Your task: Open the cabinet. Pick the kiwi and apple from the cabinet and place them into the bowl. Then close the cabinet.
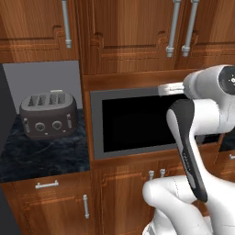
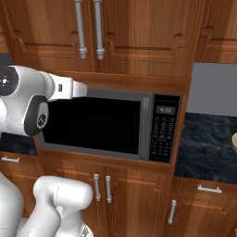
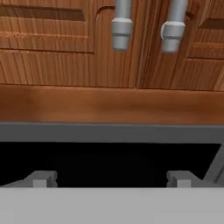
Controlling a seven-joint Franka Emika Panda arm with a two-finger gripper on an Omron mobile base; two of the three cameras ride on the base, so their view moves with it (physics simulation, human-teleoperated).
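Wide-spread fingers (image 3: 109, 178) face the microwave (image 2: 99, 125); above, the shut cabinet (image 3: 65, 52) looks rigid, best gripped by its bar handles (image 3: 121, 26).

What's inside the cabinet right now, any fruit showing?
Nothing inside shows. Both doors of the cabinet are shut, their two bar handles side by side above the microwave. The doors cover whatever it holds, so no kiwi or apple can be confirmed.

cabinet (image 1: 133, 32): reddish wood, satin | handles (image 1: 172, 32): brushed metal | counter (image 1: 41, 153): dark marble
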